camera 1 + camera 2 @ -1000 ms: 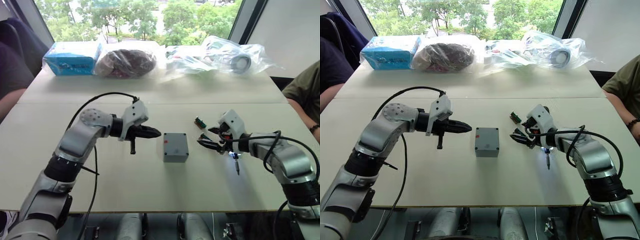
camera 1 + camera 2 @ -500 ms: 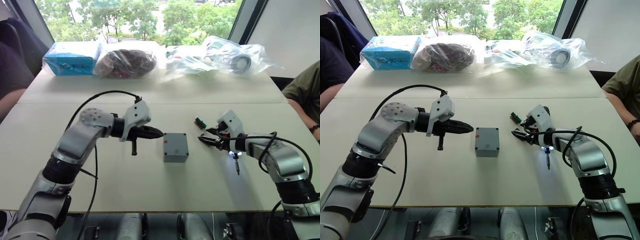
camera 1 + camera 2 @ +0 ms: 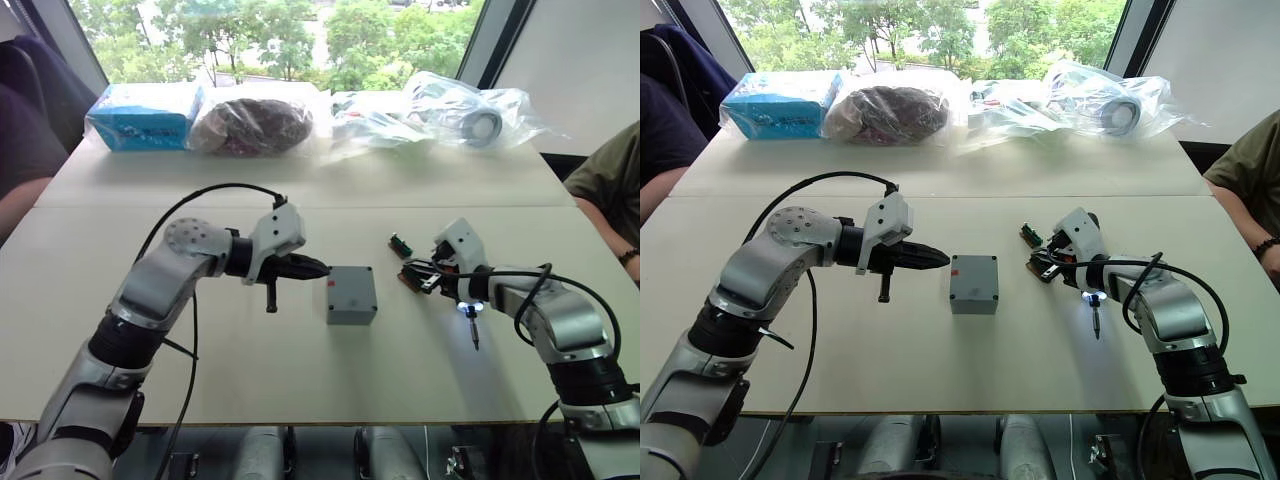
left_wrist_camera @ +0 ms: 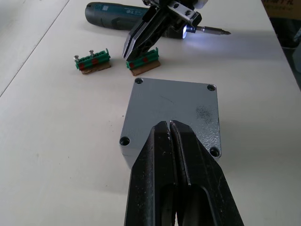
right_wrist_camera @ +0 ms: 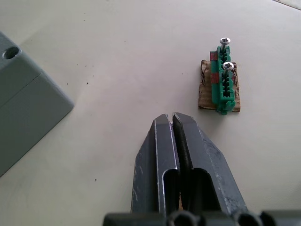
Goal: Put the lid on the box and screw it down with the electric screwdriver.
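The box (image 3: 351, 293), a small grey enclosure with a red mark near the left edge of its top, sits near the middle of the pale table (image 3: 300, 380) with the lid (image 4: 171, 110) already seated flush on top. The corner hole nearest the right pincer is empty in the right wrist view, though whether the others hold screws cannot be told.

Just to the box's left, the left pincer (image 3: 308, 266) hovers level with it, its two black fingers pressed together and holding nothing, the tips aimed at the box's side, apparently poised to steady the enclosure while fastening goes on.

On the other side, the right pincer (image 4: 141, 44) is also closed and empty, its tips lowered onto, or just above, one of two small green terminal blocks (image 4: 143, 62); the other green block (image 4: 93, 61) lies a little farther off, carrying two upright screws. The blocks seem to serve as a screw rack, which would explain the pincer's position there.

The electric screwdriver (image 4: 120, 10) lies flat on the table beyond the right pincer, its tip light glowing and its metal bit pointing away from the blocks, within easy reach for the next pick-up.

Along the table's far edge rest a blue carton (image 3: 146, 115) and several clear plastic bags (image 3: 452, 108), well apart from the work.
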You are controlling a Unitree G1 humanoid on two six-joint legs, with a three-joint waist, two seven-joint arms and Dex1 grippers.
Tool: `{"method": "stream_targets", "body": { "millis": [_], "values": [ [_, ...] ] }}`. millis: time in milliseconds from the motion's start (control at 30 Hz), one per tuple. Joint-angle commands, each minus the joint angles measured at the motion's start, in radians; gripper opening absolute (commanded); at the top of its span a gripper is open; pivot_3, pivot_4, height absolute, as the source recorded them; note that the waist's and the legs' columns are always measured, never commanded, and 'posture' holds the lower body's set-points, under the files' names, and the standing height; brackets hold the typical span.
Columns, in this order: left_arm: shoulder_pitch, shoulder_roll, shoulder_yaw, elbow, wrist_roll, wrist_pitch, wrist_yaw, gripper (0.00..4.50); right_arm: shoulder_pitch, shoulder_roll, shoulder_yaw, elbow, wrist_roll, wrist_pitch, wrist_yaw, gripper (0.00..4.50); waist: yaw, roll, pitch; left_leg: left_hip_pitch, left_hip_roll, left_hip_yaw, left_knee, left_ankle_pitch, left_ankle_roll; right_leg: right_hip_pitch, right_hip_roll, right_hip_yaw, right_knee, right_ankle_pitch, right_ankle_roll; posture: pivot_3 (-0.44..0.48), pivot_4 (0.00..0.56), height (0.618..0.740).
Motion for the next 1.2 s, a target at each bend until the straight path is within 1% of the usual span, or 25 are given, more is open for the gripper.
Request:
{"method": "stream_targets", "body": {
  "millis": [33,367,467,600,700,867,1200],
  "values": [
    [-0.004,0.010,0.015,-0.015,-0.012,-0.010,0.001,0.00,-0.018,-0.004,-0.034,-0.032,0.004,-0.009,0.001,0.01,0.000,0.000,0.000,0.000,0.000,0.000,0.000,0.000,0.000,0.000,0.000,0.000,0.000,0.000,0.000,0.000,0.150,0.740],
    [0.000,0.008,0.032,0.048,-0.006,-0.034,0.013,0.00,-0.055,-0.029,-0.094,-0.093,0.038,-0.023,0.027,0.01,0.000,0.000,0.000,0.000,0.000,0.000,0.000,0.000,0.000,0.000,0.000,0.000,0.000,0.000,0.000,0.000,0.150,0.740],
    [0.000,0.015,0.041,0.057,-0.017,-0.027,0.008,0.00,-0.077,-0.020,-0.107,-0.156,0.088,0.015,0.046,0.01,0.000,0.000,0.000,0.000,0.000,0.000,0.000,0.000,0.000,0.000,0.000,0.000,0.000,0.000,0.000,0.000,0.150,0.740],
    [0.009,0.036,0.046,0.050,-0.029,-0.018,-0.009,0.00,-0.078,-0.001,-0.078,-0.250,0.149,0.073,0.065,0.01,-0.001,0.000,0.000,0.000,0.000,0.000,0.000,0.000,0.000,0.000,0.000,0.000,0.000,0.000,0.000,0.000,0.150,0.740],
    [0.015,0.044,0.046,0.042,-0.035,-0.011,-0.007,0.00,-0.066,0.014,-0.044,-0.287,0.154,0.088,0.057,0.01,0.000,0.000,0.000,0.000,0.001,0.000,0.000,0.000,0.000,0.000,0.000,0.000,0.000,0.000,0.000,0.000,0.150,0.740],
    [0.023,0.046,0.048,0.028,-0.047,-0.001,0.004,0.00,-0.046,0.024,-0.008,-0.293,0.146,0.082,0.046,0.01,0.001,0.000,0.000,0.000,0.000,0.000,0.000,0.000,0.001,0.000,0.000,0.000,0.000,0.000,0.000,0.000,0.150,0.740],
    [0.026,0.047,0.046,0.016,-0.054,0.003,0.017,0.00,-0.029,0.025,0.018,-0.286,0.137,0.072,0.043,0.01,0.001,0.000,0.000,0.000,0.000,0.000,0.000,0.000,0.001,0.000,0.000,0.000,0.000,0.000,0.000,0.000,0.150,0.740]
  ]
}}
